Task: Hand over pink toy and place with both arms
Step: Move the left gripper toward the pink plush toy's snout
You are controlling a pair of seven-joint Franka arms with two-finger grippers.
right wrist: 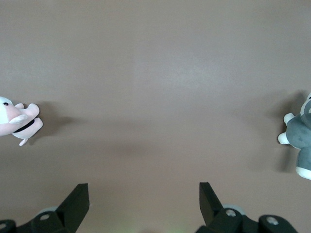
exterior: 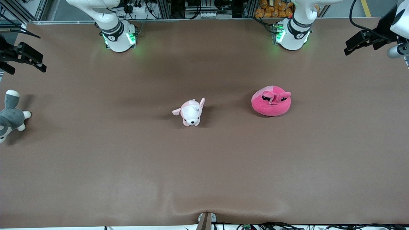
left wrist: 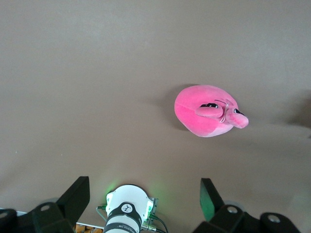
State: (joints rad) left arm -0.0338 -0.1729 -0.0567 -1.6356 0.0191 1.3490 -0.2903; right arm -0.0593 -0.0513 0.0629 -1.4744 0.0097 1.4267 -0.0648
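Observation:
The pink toy (exterior: 271, 103), a hot-pink round plush with floppy ears and half-closed eyes, lies on the brown table toward the left arm's end. It also shows in the left wrist view (left wrist: 206, 110). My left gripper (exterior: 359, 41) hangs high over the table's edge at the left arm's end, open and empty (left wrist: 144, 183), well apart from the toy. My right gripper (exterior: 30, 57) hangs high over the right arm's end of the table, open and empty (right wrist: 143, 188). The left arm moves slowly; the right arm waits.
A small pale pink-and-white puppy plush (exterior: 190, 111) lies mid-table, also in the right wrist view (right wrist: 17, 120). A grey-and-white plush animal (exterior: 11, 116) lies at the right arm's end, seen too in the right wrist view (right wrist: 300, 136). The left arm's base (exterior: 292, 35) stands near the toy.

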